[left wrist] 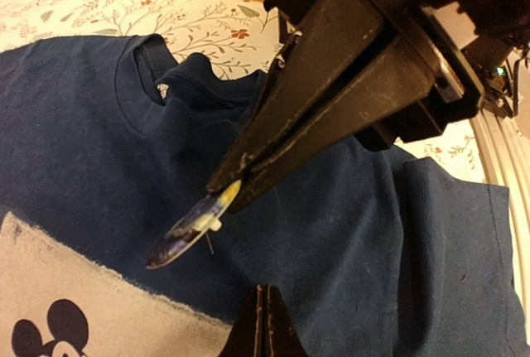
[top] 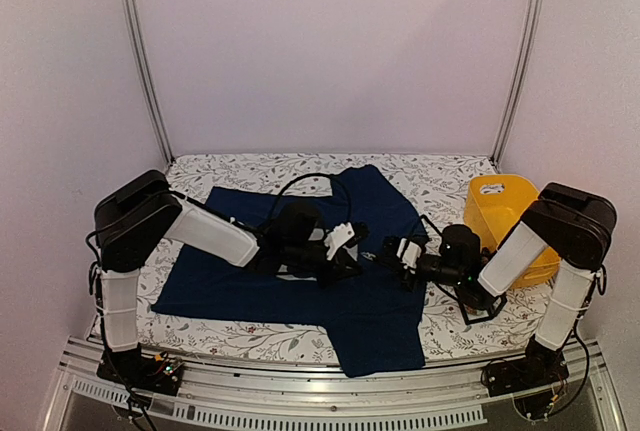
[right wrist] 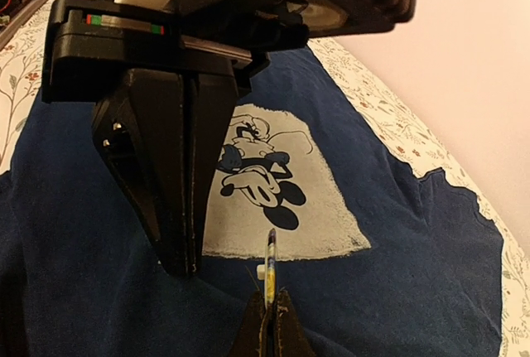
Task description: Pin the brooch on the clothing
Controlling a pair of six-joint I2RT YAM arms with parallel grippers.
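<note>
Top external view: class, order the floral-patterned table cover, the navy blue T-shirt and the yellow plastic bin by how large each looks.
Largest: floral-patterned table cover
Next: navy blue T-shirt
Smallest: yellow plastic bin, clearly

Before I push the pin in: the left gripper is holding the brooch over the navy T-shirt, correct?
Wrong arm. The right gripper is holding the brooch over the navy T-shirt; the right wrist view shows it between that gripper's own fingertips. The left gripper is shut, without the brooch.
</note>
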